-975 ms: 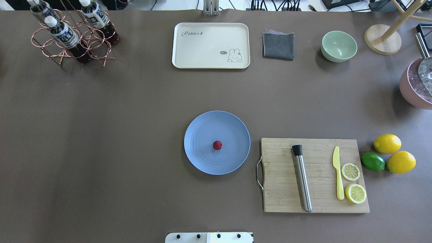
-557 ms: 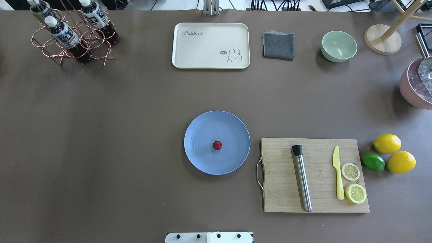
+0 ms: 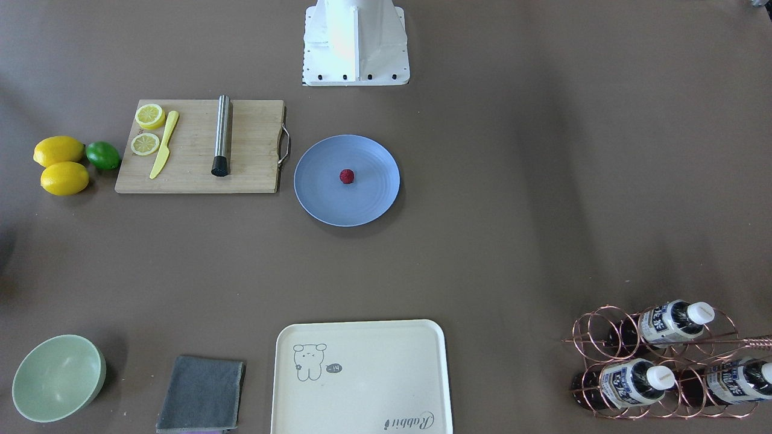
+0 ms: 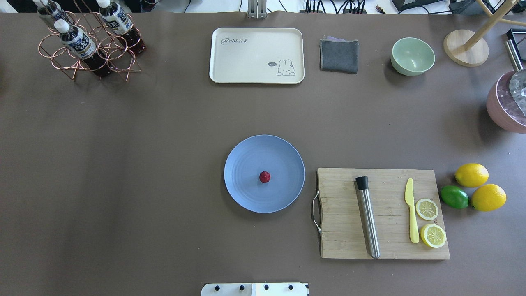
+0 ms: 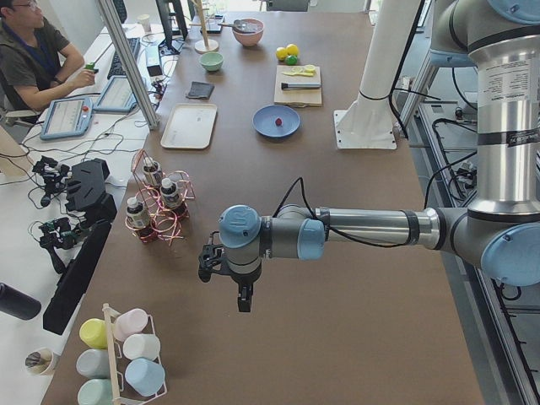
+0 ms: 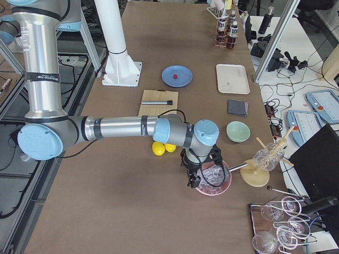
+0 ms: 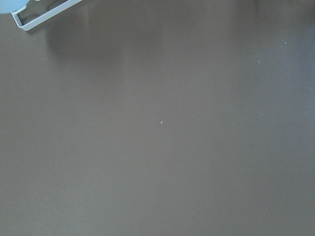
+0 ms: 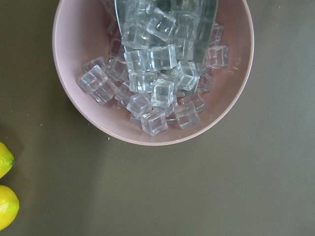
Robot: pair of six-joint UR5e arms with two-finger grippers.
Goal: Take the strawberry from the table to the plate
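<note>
Your tiny dark red strawberry (image 4: 265,176) sits on the round pale blue plate (image 4: 246,195); the pink bowl (image 8: 74,115) holds ice cubes (image 8: 162,92). For the left tool (image 5: 244,303) and right tool (image 6: 192,182), you cannot tell whether they are apart or together.

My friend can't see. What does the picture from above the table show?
A tiny dark red strawberry sits in the middle of a round pale blue plate on a brown table. To its right lies a wooden cutting board with two lemon slices and a yellow knife.

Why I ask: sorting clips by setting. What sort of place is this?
Probably a robotics lab staging kitchen tasks: a robot arm over the table, a person at a side desk, a cutting board with lemon slices.
</note>
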